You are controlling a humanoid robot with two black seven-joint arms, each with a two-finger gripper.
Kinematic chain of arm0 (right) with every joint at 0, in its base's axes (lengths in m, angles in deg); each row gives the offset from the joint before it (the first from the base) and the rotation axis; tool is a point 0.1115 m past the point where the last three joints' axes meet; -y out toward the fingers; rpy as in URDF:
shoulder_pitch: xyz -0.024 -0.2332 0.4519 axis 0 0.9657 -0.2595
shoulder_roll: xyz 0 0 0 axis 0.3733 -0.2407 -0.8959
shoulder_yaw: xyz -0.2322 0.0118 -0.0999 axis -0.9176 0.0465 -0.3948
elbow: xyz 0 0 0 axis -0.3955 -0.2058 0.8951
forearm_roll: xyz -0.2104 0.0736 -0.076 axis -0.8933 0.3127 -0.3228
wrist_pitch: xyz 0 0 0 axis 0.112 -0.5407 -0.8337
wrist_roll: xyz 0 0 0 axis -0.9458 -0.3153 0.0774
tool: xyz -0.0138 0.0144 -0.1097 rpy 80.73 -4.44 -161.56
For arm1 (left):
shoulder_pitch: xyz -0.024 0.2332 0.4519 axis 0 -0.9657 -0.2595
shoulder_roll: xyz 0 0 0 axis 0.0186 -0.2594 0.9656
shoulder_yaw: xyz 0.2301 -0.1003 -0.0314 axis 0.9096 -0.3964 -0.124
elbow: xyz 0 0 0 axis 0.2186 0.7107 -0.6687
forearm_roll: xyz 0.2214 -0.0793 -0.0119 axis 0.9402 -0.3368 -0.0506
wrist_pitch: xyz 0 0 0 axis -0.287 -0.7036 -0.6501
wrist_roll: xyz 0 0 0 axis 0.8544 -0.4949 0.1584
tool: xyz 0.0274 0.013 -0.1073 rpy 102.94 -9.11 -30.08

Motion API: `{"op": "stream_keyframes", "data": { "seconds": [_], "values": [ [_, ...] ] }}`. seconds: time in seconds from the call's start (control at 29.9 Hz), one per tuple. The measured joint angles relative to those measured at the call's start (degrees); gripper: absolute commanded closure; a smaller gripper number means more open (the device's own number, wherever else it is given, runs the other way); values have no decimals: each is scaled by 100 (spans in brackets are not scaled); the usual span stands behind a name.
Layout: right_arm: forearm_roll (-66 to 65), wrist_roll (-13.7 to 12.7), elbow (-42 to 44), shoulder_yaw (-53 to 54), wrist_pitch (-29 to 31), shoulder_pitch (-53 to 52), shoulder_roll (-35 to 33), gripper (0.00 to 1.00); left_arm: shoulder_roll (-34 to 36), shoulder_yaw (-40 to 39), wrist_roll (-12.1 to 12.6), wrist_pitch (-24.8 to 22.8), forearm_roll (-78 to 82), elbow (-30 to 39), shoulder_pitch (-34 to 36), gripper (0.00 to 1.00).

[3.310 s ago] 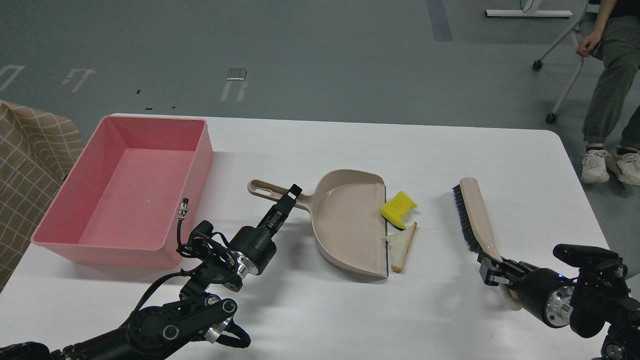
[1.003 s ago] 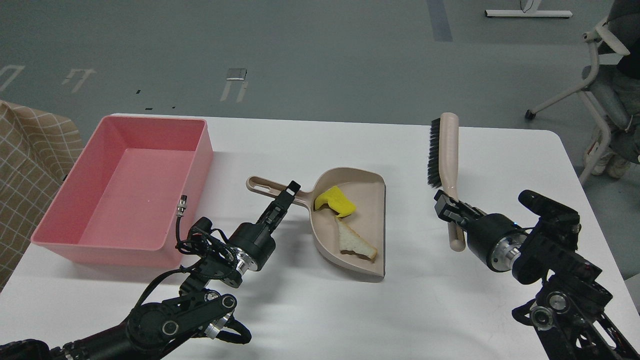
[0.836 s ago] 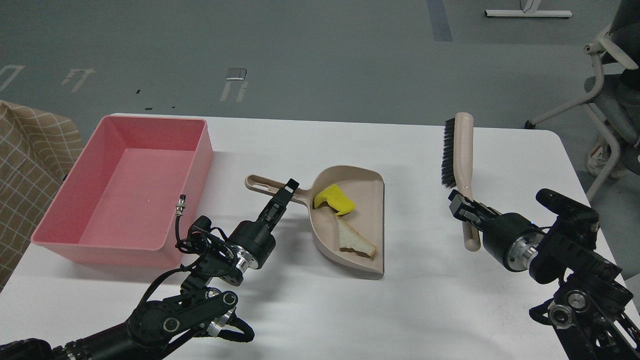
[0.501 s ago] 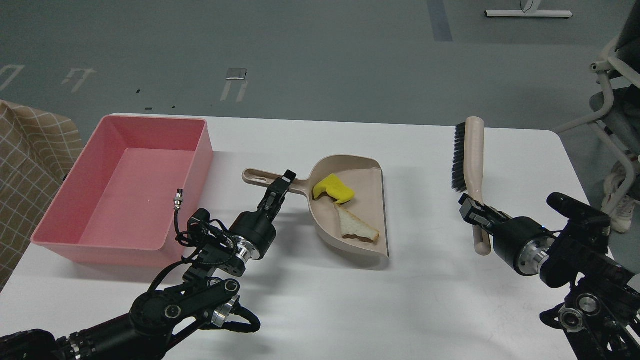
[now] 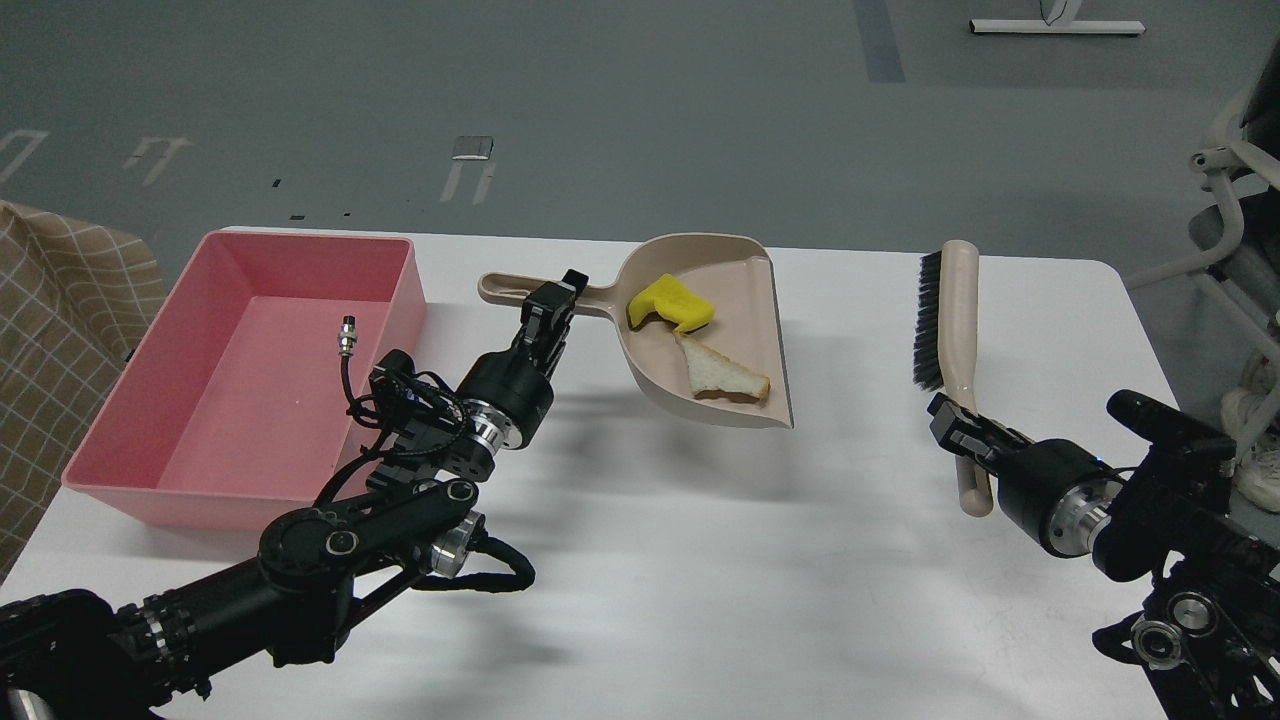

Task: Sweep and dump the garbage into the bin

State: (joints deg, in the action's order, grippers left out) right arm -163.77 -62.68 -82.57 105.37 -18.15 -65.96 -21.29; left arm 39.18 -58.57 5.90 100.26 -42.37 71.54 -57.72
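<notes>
The garbage lies in the beige dustpan (image 5: pixel 735 315): a yellow sponge chunk (image 5: pixel 672 303) near the handle end and a triangular white bread slice (image 5: pixel 725 374) below it. My left gripper (image 5: pixel 553 301) is shut on the dustpan's handle and holds the pan lifted above the white table (image 5: pixel 700 560). The pink bin (image 5: pixel 250 370) stands at the table's left, to the left of the pan. My right gripper (image 5: pixel 958 425) is shut on the handle of a beige brush (image 5: pixel 948 320) with black bristles, at the table's right.
A checked beige cloth (image 5: pixel 55 320) lies off the table's left edge. A chair frame (image 5: pixel 1225 190) and a white shoe (image 5: pixel 1255 465) show past the right edge. A short cable with a metal plug (image 5: pixel 347 335) sticks up from my left arm over the bin.
The brush swept both scraps into the dustpan. My left gripper has lifted the dustpan off the table, up and away. My right gripper has drawn the brush back to the right.
</notes>
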Motion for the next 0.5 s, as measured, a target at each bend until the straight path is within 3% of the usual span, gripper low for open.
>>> {"op": "stream_keyframes", "data": {
  "seconds": [0.2, 0.5],
  "values": [
    [9, 0, -4, 1, 0, 41, -1, 100, 66, -89, 0, -183, -106, 0, 238, 99],
    [11, 0, -14, 4, 0, 60, -42, 100, 734, -354, -1, -878, -107, -6, 293, 99]
  ]
}}
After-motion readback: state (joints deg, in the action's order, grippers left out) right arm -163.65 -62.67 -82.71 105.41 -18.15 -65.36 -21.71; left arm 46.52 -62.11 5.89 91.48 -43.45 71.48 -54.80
